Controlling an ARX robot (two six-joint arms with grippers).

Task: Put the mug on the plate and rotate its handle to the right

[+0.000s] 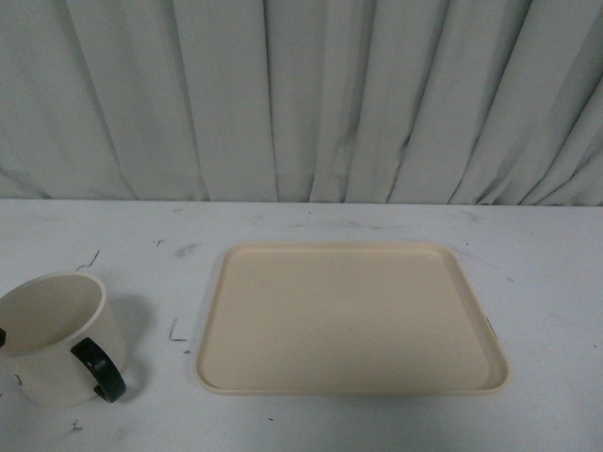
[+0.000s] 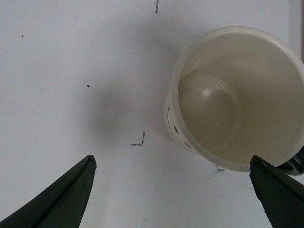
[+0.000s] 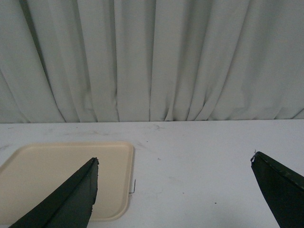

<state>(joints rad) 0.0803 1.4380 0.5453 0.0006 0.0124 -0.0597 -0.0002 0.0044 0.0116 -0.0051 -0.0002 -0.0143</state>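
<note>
**Only the wrist cameras clearly show the grippers; the mug stands off the plate**

Nearest in the front view, at the lower left of the frame, the mug (image 1: 57, 339) stands upright on the white table (image 1: 546, 282). It is cut by the frame's edge and is well apart from the plate (image 1: 349, 320). It is cream-white, and its thick, glossy black handle (image 1: 99, 369) points toward the lower right. The beige plate has rounded corners and a low rim, and it lies flat across the lower middle. Behind it, a pale curtain (image 1: 301, 94) fills the upper half.

The left wrist view looks down into the mug's cream interior (image 2: 237, 95). It also catches part of a black printed face (image 2: 173, 126) on the outer wall, which the front view barely shows. The left gripper (image 2: 172, 159) hangs above the table with its jaws wide apart, one finger close by the mug's rim.

The right wrist view shows the right gripper (image 3: 174, 157), also spread wide and holding nothing, near a corner of the plate (image 3: 47, 166).
</note>
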